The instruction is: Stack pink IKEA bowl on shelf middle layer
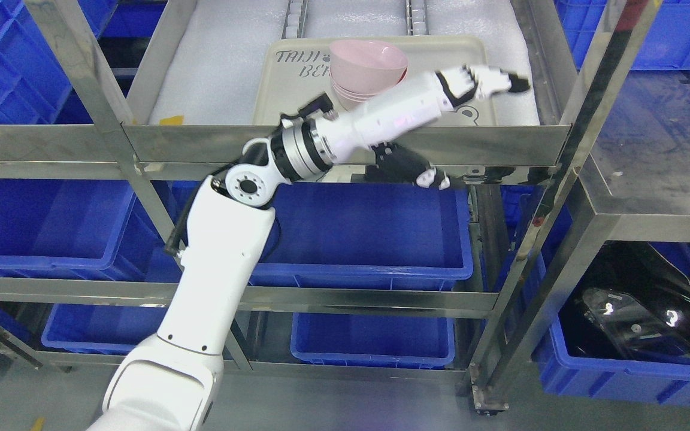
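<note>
A stack of pink bowls [369, 64] stands on a beige tray [297, 78] on the shelf layer lined with white foam. My left arm comes up from the lower left, and its forearm crosses in front of the lower part of the stack. My left hand [492, 81] is over the right part of the tray, to the right of the bowls and apart from them. Its fingers are stretched out and hold nothing. My right arm is out of view.
The steel shelf's front rail [201, 140] runs just below the forearm, with slanted steel posts [584, 78] on both sides. Blue bins [375, 239] sit on the layers below and behind. A black object lies in a blue bin [620, 365] at the lower right.
</note>
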{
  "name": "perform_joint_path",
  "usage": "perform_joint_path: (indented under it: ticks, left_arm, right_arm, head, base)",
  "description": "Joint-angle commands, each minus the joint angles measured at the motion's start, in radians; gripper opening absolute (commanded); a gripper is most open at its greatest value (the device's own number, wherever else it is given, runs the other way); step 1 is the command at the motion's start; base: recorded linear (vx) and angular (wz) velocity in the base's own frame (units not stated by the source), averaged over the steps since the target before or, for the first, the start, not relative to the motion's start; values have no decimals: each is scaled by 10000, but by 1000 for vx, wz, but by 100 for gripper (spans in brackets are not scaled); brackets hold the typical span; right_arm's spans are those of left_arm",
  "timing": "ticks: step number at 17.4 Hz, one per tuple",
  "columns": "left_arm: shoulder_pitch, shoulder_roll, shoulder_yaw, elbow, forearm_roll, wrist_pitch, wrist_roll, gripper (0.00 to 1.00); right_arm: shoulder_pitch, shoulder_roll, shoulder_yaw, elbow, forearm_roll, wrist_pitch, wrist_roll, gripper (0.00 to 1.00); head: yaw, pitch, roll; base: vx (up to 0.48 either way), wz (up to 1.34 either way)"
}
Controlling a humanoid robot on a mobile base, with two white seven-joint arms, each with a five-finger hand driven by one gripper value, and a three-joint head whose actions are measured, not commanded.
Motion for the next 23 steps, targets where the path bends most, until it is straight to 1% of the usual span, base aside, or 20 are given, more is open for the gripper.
perform_joint_path:
  ticks: [1, 3, 5, 8, 10, 11, 12, 14, 16, 17, 19, 21, 23]
  left_arm:
    - [2091, 174, -2843, -10, -254, -7, -502, 100]
    - [2904, 174, -2522, -10, -239, -7, -503, 100]
    - [4084, 174, -1726, 158, -239, -7, -503, 100]
    - [5283, 174, -744, 999, -224, -7, -396, 100]
    - [5485, 174, 129, 1887, -178, -7, -198, 100]
    - [5501, 174, 666, 2545, -147, -7, 351, 100]
    - [5501, 174, 1203, 3068, -86, -7, 1237, 100]
    - [5486, 174, 1742, 3532, -86, -7, 2771, 100]
    - [5425, 174, 1883, 3702, 5, -7, 4535, 100]
    - [5348, 174, 1837, 3687, 659, 843, 5576, 100]
    - [5119, 174, 1791, 3687, 1583, 1723, 6305, 100]
    - [4888, 174, 1867, 3687, 1816, 1941, 6445, 100]
    - [4659, 174, 2020, 3641, 1816, 2018, 6918, 100]
  right_arm:
    - [231, -175, 0, -175, 0, 7, 7, 100]
    - [231, -175, 0, -175, 0, 7, 7, 100]
    - [231, -175, 0, -175, 0, 7, 7, 100]
    - [231, -175, 0, -175, 0, 7, 7, 100]
    - [231, -175, 0, -175, 0, 7, 7, 100]
    - [231, -175, 0, -175, 0, 7, 7, 100]
    - [231, -175, 0, -175, 0, 7, 7, 100]
    - [231, -175, 0, -175, 0, 7, 7, 100]
    - [231, -175, 0, -175, 0, 7, 7, 100]
    - [231, -175, 0, -175, 0, 7, 7, 100]
    - [231, -175, 0, -175, 0, 7, 7, 100]
    - [231, -175, 0, -175, 0, 7, 7, 100]
    - [231, -175, 0, -175, 0, 7, 7, 100]
  head:
    - [0, 0, 0]
    - [0, 0, 0]
    - [0, 0, 0]
    - [0, -1, 0]
    - [0, -1, 0]
    - [0, -1, 0]
    - [0, -1, 0]
    - [0, 0, 0]
    - [0, -1, 0]
    - [0, -1, 0]
    - [0, -1, 0]
    - [0, -1, 0]
    - [0, -1, 0]
  base:
    - [0, 0]
    - [0, 0]
    - [0, 0]
    - [0, 0]
    - [0, 0]
    - [0, 0]
    - [0, 0]
    - [0, 0]
    - [0, 0]
    - [0, 0]
    - [0, 0]
    - [0, 0]
    - [0, 0]
